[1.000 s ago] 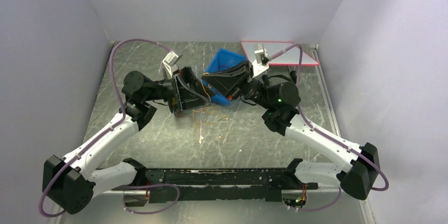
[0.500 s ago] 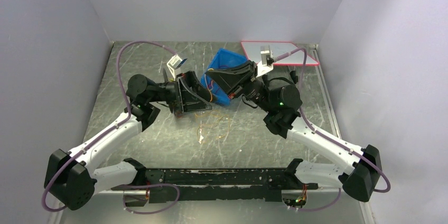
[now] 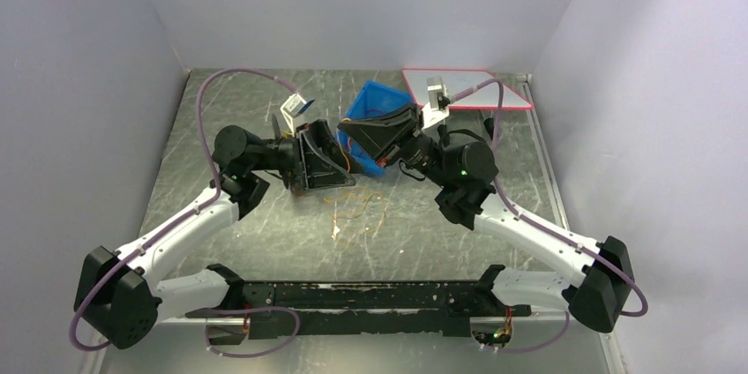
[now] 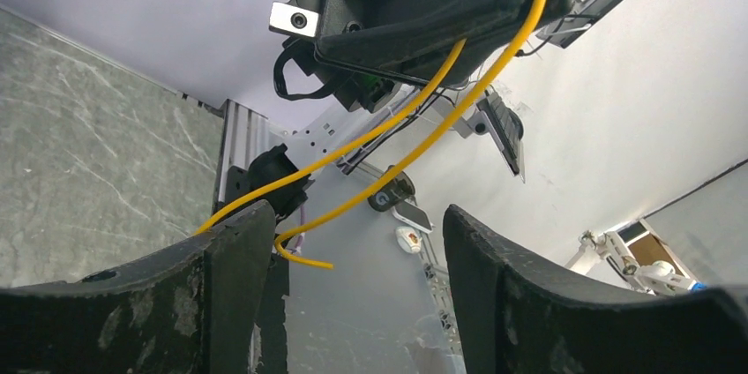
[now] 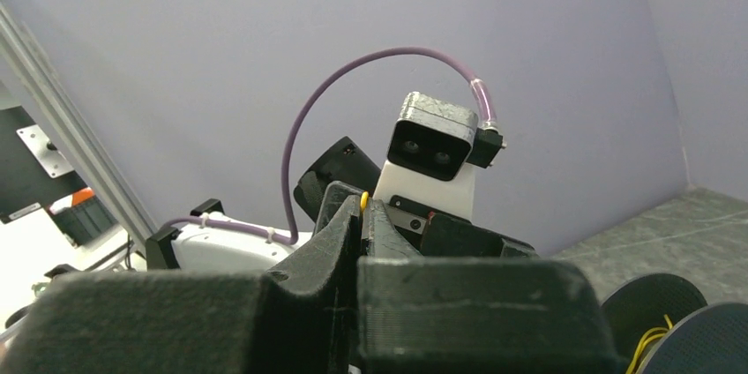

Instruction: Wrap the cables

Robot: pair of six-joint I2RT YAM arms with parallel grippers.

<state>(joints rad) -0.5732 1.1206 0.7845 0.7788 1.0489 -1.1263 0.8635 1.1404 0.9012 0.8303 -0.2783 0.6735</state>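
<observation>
Right hand (image 5: 360, 212) seemingly pinches the yellow cable (image 4: 459, 100); left hand (image 4: 357, 217) gapes apart.

Left tool (image 4: 357, 242) gapes; right tool (image 5: 360, 215) pinched closed.

left arm (image 3: 176, 233) and right arm (image 3: 529, 224) had white links, black joint housings. mauve hoses (image 3: 207, 105) ran along each. left fingers (image 4: 529, 295) were matte black print, scuffed grey. left wrist cam (image 5: 432, 149) was a silver-white box, two lenses. green led (image 3: 464, 173) lit on right arm.
</observation>
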